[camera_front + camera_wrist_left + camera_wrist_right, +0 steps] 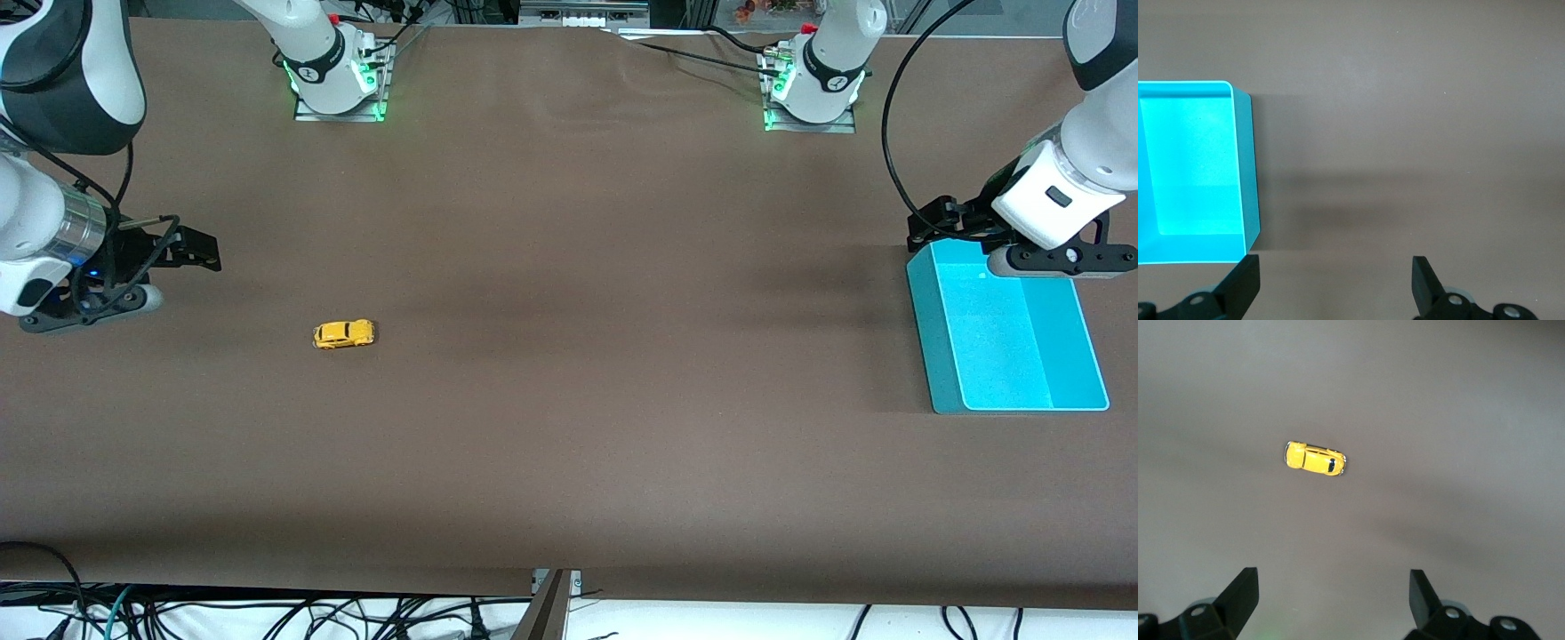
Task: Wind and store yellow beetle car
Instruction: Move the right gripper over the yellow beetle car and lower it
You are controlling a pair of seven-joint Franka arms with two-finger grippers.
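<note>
Yellow car (344,334) on its wheels on the brown table (569,373), toward the right arm's end, touched by nothing. Right gripper (1333,600) up in the air near that end, fingers spread wide, empty. Left gripper (1336,283) over the table just beside the turquoise bin (942,356) at the left arm's end, fingers likewise wide apart, empty.

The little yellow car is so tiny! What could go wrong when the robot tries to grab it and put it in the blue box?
1. The yellow beetle car is far smaller than the open right hand, so the fingers might pinch badly and it could slip or roll away on its wheels.
2. The blue box sits at the left arm's end of the table, under the open left hand, so the car may drop on the way.
</note>
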